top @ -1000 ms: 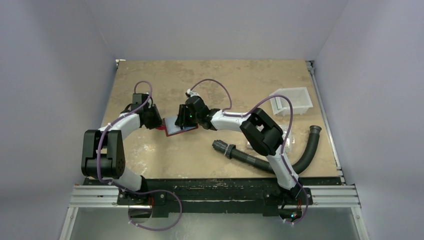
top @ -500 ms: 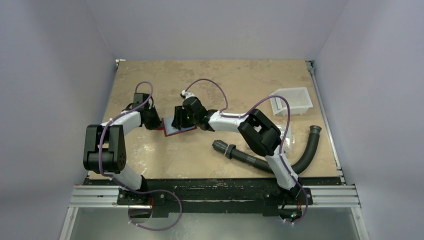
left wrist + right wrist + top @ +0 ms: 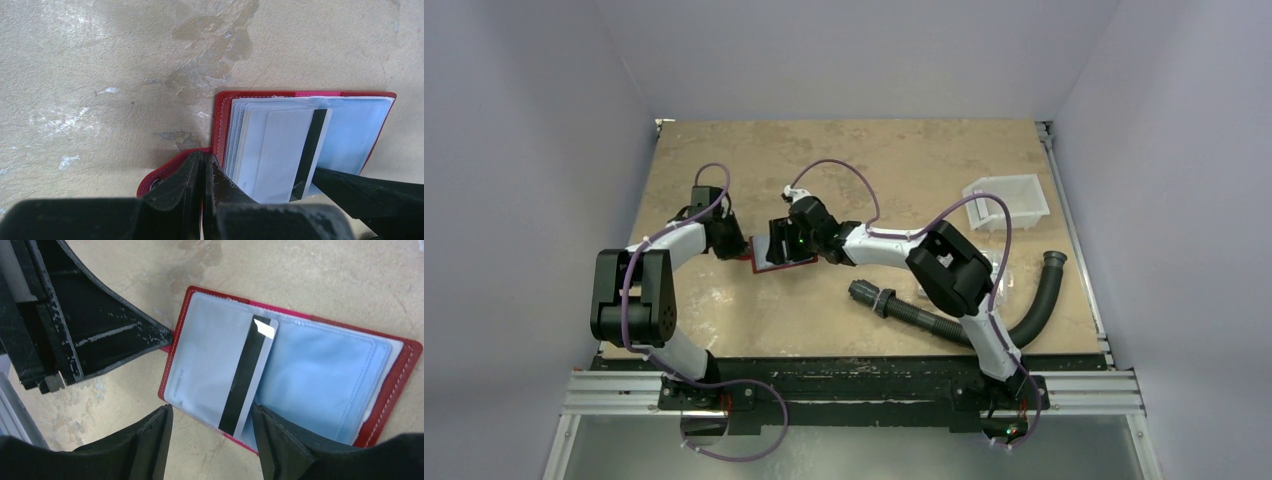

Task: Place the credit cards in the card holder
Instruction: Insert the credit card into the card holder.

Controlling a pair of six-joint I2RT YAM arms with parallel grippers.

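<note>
The red card holder (image 3: 325, 375) lies open and flat on the counter (image 3: 325, 280), left of the middle, its clear sleeves facing up. A pale grey card (image 3: 245, 380) with a black stripe lies across the middle of the sleeves; whether it sits inside a pocket cannot be told.

The left end effector (image 3: 202, 200) has its fingers pressed together, pinching the holder's red edge beside the closing tab. The right end effector (image 3: 211, 410) hangs over the holder with its fingers spread, the near end of the card between them.

A white tray (image 3: 1009, 200) and a black ribbed hose (image 3: 1039, 300) sit well apart on the right side of the counter.
</note>
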